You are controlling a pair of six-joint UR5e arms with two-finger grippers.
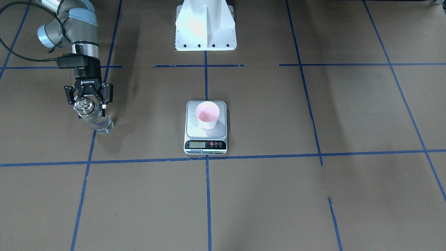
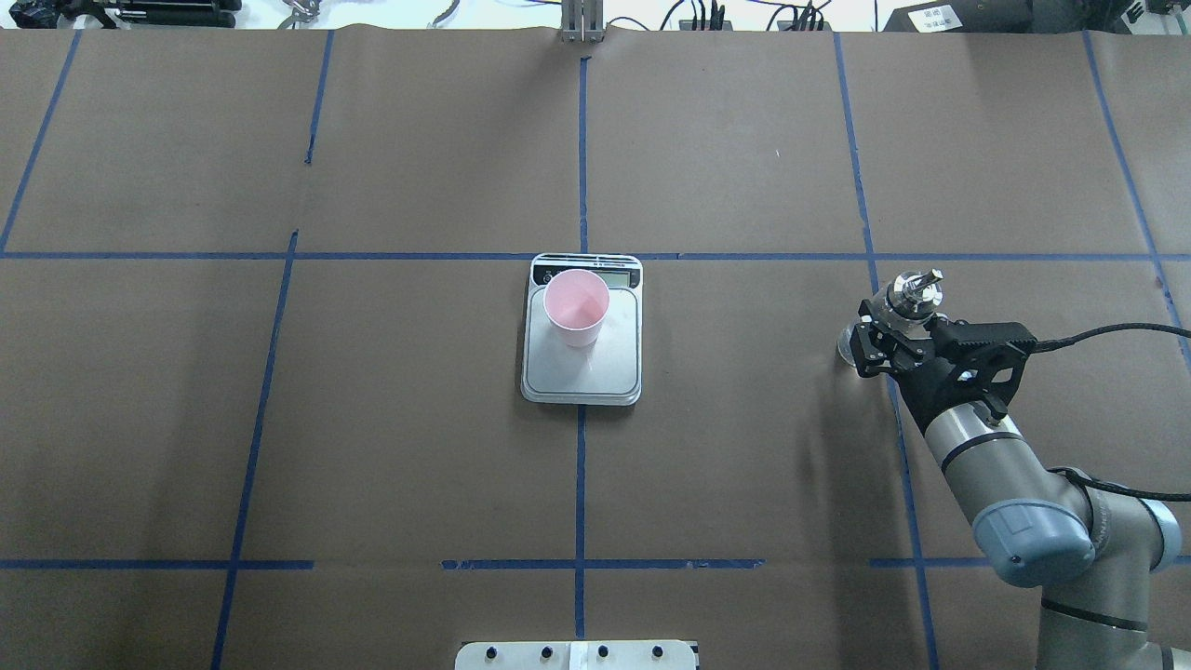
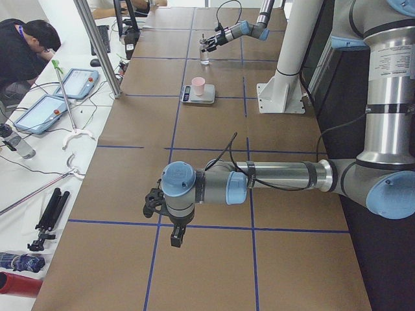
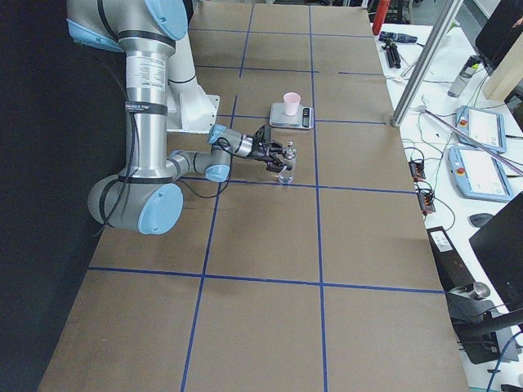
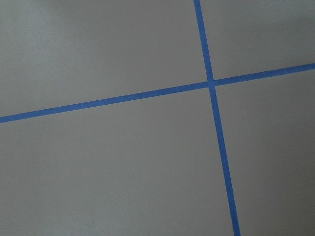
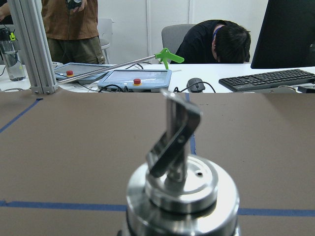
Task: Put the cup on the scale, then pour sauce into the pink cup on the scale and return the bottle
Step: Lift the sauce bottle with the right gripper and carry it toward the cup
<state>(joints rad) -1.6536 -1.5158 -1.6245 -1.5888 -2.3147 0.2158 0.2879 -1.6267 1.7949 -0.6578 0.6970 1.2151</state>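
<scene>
The pale pink cup [image 1: 207, 115] stands upright on the silver scale [image 1: 205, 141], toward its display side; it also shows in the overhead view [image 2: 577, 307] on the scale [image 2: 582, 377]. The clear glass bottle [image 1: 94, 116] with its silver pourer cap [image 2: 916, 292] stands on the table far to the robot's right. My right gripper [image 1: 89, 103] is level with the bottle's upper body, a finger on each side, and looks open. The right wrist view shows the cap [image 6: 182, 187] up close. I cannot tell whether the cup holds sauce. My left gripper [image 3: 153, 203] shows only in the left side view.
The table is covered in brown paper with blue tape lines [image 2: 581, 465]. The robot's white base [image 1: 205, 26] stands behind the scale. Operators, tablets and a keyboard [image 6: 268, 78] are beyond the far table edge. The left wrist view shows only paper and tape [image 5: 211, 82].
</scene>
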